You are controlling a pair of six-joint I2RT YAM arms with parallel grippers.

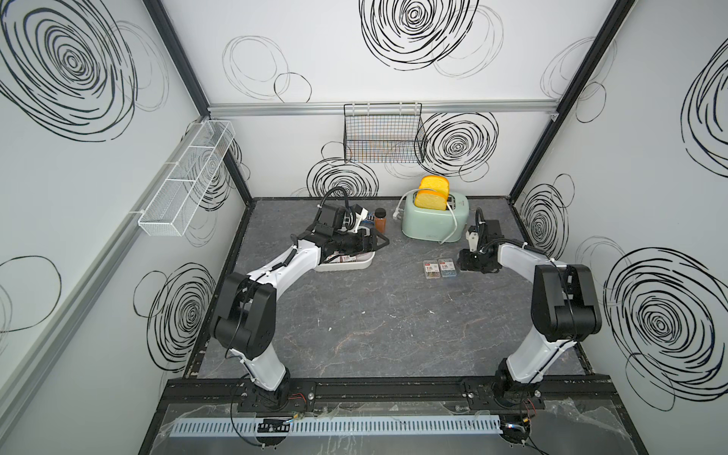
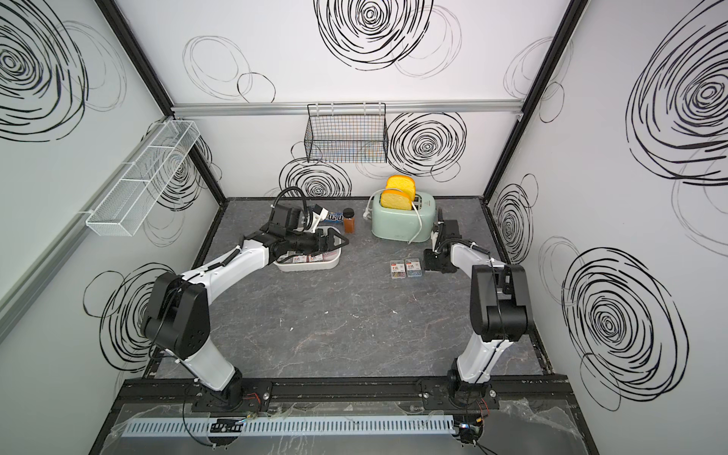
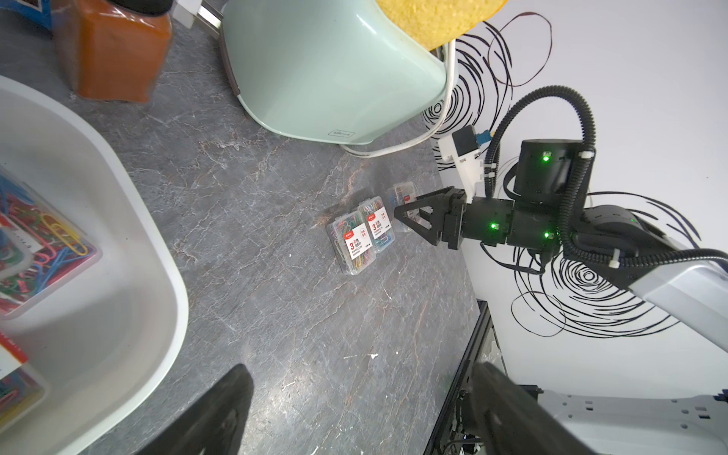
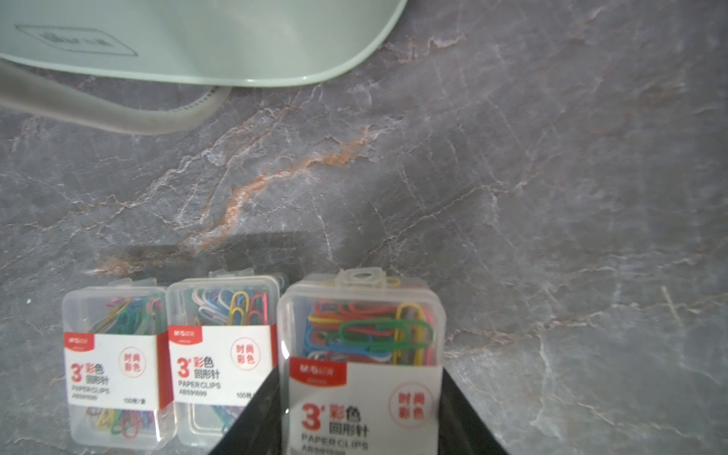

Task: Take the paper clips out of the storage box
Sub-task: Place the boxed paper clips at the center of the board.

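The white storage box (image 1: 368, 264) (image 2: 334, 263) (image 3: 157, 244) stands left of centre on the table, with several cases of paper clips (image 1: 347, 259) (image 3: 39, 244) still inside. My left gripper (image 1: 379, 241) (image 2: 339, 241) (image 3: 362, 413) hovers open over the box's right end, holding nothing. Two cases (image 1: 431, 269) (image 2: 397, 269) (image 4: 118, 362) lie side by side on the table in front of the toaster. My right gripper (image 1: 468, 262) (image 3: 413, 214) (image 4: 360, 374) is shut on a third case (image 4: 362, 346) (image 3: 402, 194), held low right beside those two. Both top views hide this case under the gripper.
A mint toaster (image 1: 433, 220) holding yellow bread slices stands at the back, its white cord (image 3: 445, 118) trailing toward the cases. A brown spice jar (image 1: 380, 220) and a blue packet (image 2: 335, 217) sit behind the box. A black wire basket (image 1: 384, 134) and a white mesh rack (image 1: 185, 181) hang on the walls.
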